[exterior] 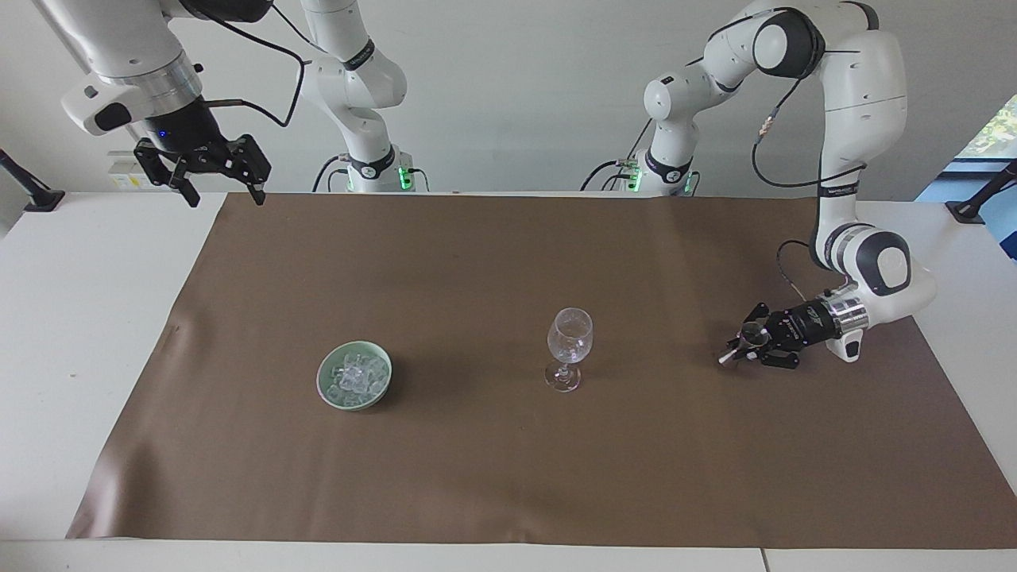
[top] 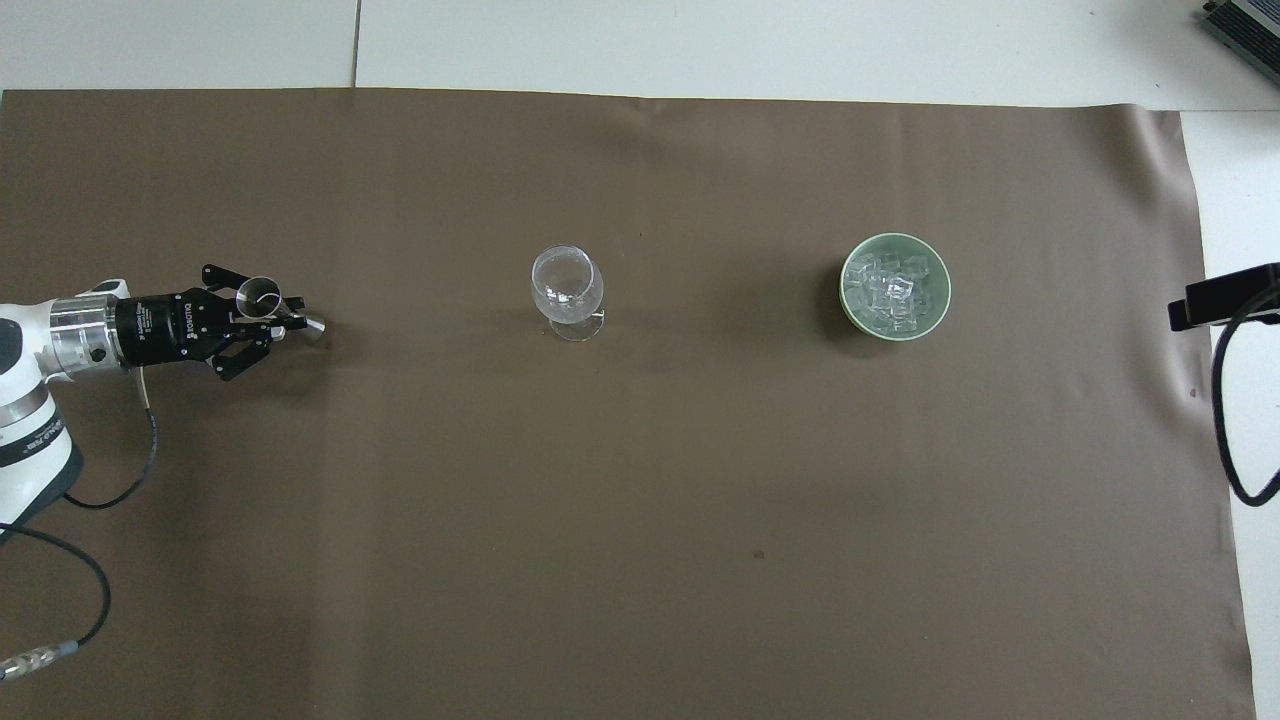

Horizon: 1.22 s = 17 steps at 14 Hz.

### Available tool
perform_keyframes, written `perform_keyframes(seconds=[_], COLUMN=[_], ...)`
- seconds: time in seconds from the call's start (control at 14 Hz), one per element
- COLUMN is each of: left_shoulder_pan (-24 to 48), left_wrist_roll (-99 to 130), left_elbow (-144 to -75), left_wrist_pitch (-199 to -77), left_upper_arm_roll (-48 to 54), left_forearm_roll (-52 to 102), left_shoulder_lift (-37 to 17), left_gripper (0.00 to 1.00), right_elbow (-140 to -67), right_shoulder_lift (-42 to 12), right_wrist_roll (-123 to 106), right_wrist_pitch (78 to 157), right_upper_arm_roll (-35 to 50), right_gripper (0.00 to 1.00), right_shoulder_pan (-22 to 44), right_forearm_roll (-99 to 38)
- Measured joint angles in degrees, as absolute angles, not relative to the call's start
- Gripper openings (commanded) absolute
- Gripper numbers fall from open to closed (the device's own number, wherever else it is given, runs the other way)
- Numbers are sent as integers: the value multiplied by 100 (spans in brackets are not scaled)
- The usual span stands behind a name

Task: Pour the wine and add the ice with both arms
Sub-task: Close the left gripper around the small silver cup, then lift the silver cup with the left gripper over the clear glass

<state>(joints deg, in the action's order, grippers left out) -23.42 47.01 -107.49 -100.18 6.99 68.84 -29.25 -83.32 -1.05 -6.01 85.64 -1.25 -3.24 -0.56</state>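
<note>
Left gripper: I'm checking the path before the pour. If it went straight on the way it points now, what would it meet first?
Probably the wine glass. The left gripper, shut on the jigger, points along the table toward it, with only bare brown mat between; relative height is uncertain.

The clearest lettering is white print on the black body of the left hand point(top: 285, 325), just back from its fingers toward the silver wrist ring. In the overhead view it stands sideways and seems to read "ROBOTIQ", though the letters are too small to be sure. In the facing view the same mark shows only as a pale smear. A small white band on each arm link also carries print, too small to read.
</note>
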Motion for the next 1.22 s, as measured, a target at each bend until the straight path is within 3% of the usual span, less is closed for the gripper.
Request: perform_keyframes(seconds=[1.22], left_shoulder_pan=[-1953], left_wrist_roll=[5084], left_elbow=[-10068], left_wrist_pitch=[-9815], left_upper_arm_roll=[758], left_forearm_roll=[6557], left_shoulder_lift=[-2651], left_gripper=[0], right_elbow=[-8333], right_shoulder_lift=[-105], right_wrist_roll=[-601], right_wrist_pitch=[8564], right_upper_arm_roll=[-125], right_gripper=[100], right_shoulder_pan=[-318], right_forearm_roll=[-57])
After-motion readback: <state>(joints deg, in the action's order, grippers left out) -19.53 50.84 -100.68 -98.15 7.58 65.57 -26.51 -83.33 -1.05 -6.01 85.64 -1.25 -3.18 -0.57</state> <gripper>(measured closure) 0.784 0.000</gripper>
